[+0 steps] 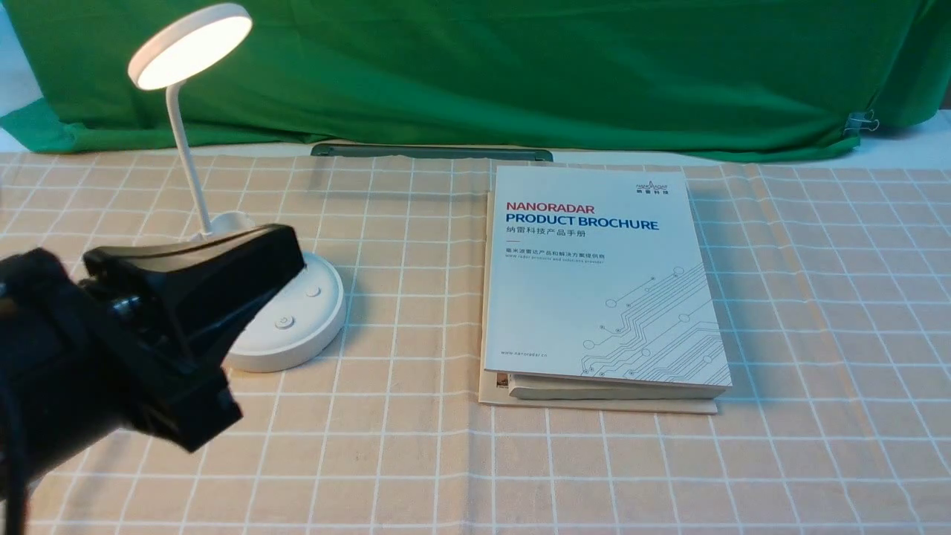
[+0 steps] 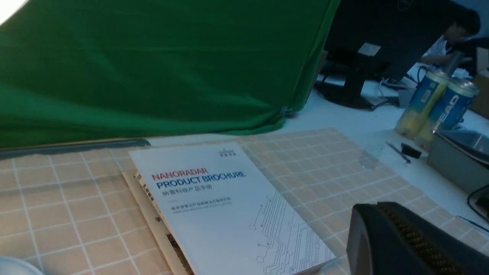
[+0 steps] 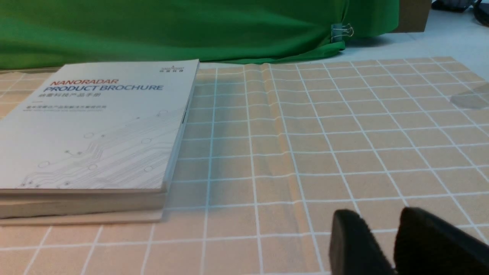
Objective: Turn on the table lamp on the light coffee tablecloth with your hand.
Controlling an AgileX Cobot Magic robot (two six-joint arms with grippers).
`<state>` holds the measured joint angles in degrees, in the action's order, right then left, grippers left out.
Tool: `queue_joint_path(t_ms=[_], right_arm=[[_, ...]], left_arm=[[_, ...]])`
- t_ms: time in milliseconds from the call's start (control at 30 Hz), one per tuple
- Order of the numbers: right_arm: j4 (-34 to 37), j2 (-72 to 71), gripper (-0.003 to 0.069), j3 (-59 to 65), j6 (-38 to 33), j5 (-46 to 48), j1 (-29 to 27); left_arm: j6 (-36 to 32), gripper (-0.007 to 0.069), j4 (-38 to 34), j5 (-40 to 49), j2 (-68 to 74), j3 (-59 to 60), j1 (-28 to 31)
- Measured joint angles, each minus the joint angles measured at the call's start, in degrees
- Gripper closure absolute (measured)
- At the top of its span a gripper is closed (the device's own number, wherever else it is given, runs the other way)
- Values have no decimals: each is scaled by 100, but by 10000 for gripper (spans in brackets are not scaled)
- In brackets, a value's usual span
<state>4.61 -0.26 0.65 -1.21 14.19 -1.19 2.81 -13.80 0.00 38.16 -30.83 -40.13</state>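
Nearest: black left pincer [image 1: 290,256] on its thick arm, tip high above the base of the white plastic table lamp [image 1: 308,327]. It was pressed together, touching nothing. Black right pincer [image 3: 378,217], seen only from its own wrist: tips partly open, holding nothing.

The lamp stood on the left of the light coffee gridded tablecloth [image 1: 416,461]. Two small round buttons [image 1: 284,322] sat on the base top. Judged light, hard and slick, likely to skid under a sideways shove. The thin neck looked too bendy to hold, so better to press straight down on a button.

Mid-table: white product brochure [image 1: 602,282], well apart from the lamp. Farther back, the round disc head [image 1: 192,46] glowed before the green backdrop cloth [image 1: 520,67].
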Motion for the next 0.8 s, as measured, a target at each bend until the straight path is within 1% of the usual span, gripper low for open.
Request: queue_joint_path(t_ms=[300,433,467,533,567,633,700,733,767,800], right_arm=[[0,0,421,0,0,7,0],[0,0,421,0,0,7,0],[0,0,421,0,0,7,0],[0,0,421,0,0,7,0],[0,0,421,0,0,7,0],[0,0,421,0,0,7,0],[0,0,421,0,0,7,0],[0,0,421,0,0,7,0],[0,0,421,0,0,7,0],[0,0,421,0,0,7,0]], left_arm=[[-58,603,67,63,-247,77,-7],[-182,603,336,-313,-395,287,-7],[-223,603,524,-501,-556,497,85],[-238,603,654,-609,-704,691,216],[-281,603,740,-708,-837,872,359],[-281,603,1003,-945,-1258,1443,826],[-281,603,1128,-1027,-1422,1648,1071],[-281,603,1241,-1157,-1670,1922,1366],[-281,603,1263,-1195,-1745,1994,1452],[-281,603,1327,-1310,-2097,2283,1798]])
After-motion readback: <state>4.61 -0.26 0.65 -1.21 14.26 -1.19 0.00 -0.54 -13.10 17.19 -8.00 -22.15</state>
